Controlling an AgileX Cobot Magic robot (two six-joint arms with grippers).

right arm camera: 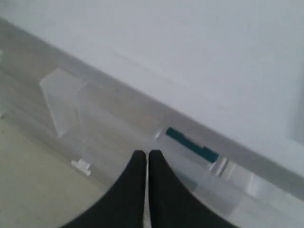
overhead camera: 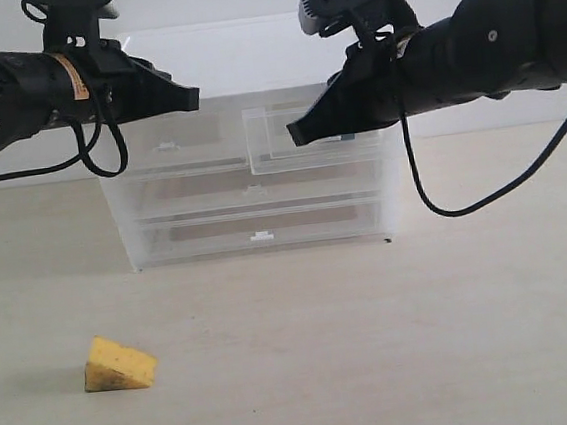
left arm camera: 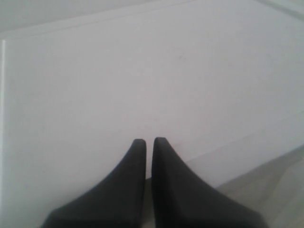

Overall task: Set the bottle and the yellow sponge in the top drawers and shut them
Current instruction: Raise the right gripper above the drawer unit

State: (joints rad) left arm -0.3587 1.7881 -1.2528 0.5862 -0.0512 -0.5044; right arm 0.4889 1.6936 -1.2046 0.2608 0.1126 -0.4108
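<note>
Yellow wedge-shaped porous sponge (overhead camera: pixel 119 365) lies on the pale table (overhead camera: pixel 397 352), front left, well apart from the translucent plastic drawer cabinet (overhead camera: pixel 253 207). Teal of the small bottle (right arm camera: pixel 192 145) shows through the right of the 2 top drawers (overhead camera: pixel 303 155), which is pulled out. The left black gripper (left arm camera: pixel 148 141) over the cabinet's white top and the right black gripper (right arm camera: pixel 144 154) at the open drawer both have fingers clenched, empty.

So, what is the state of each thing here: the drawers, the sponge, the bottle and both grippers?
left gripper: shut, empty, over the cabinet.
right gripper: shut, empty, at the top right drawer.
top right drawer: pulled out.
top left drawer: closed.
upper full-width drawer: closed.
lower full-width drawer: closed.
yellow sponge: lying on the table, not held.
bottle: teal body shows inside the top right drawer.
</note>
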